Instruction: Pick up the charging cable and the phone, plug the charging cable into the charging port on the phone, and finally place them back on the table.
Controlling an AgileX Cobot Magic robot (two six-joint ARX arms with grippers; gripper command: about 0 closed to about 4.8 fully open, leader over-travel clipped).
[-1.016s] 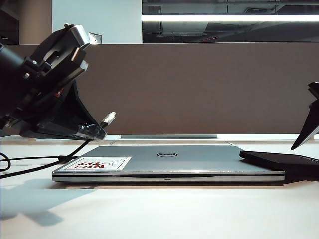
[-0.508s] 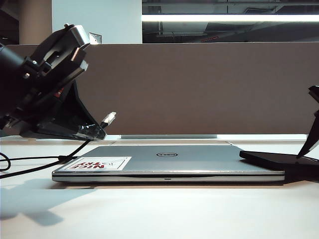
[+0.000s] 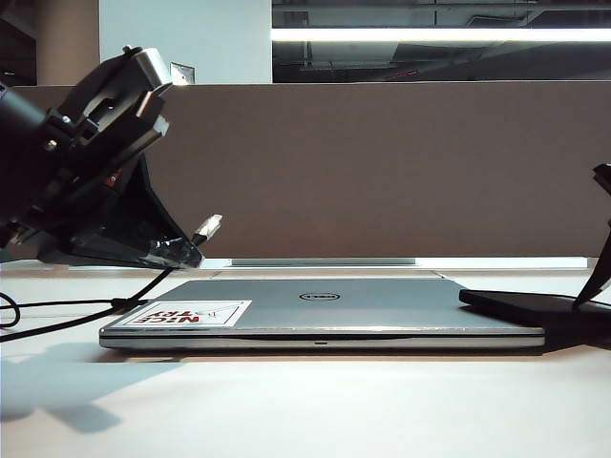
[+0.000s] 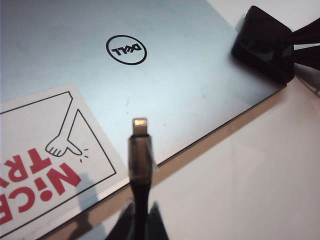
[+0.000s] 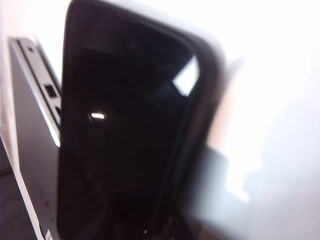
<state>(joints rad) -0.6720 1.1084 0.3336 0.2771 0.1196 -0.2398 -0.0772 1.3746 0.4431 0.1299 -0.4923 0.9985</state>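
Note:
My left gripper [image 3: 179, 252] hangs at the left above the table [image 3: 305, 405], shut on the charging cable [image 3: 67, 312]. The cable's silvery plug [image 4: 140, 125] sticks out past the fingertips over the laptop's near edge, and its black cord trails onto the table. The black phone [image 3: 530, 305] lies flat at the right, one end resting on the laptop's corner. My right gripper [image 3: 599, 294] is down at the phone's far end, with one dark finger [image 3: 601, 272] touching it. In the right wrist view the phone [image 5: 125, 135] fills the picture and hides the jaws. The charging port is too small to see.
A closed silver Dell laptop [image 3: 325, 310] with a red-lettered sticker [image 3: 186, 313] lies across the middle of the table. A grey-brown divider panel [image 3: 382, 172] stands close behind it. White tabletop runs along the front.
The right gripper's visible finger has swung right and down onto the phone's end. The left gripper, the cable and the phone have stayed put.

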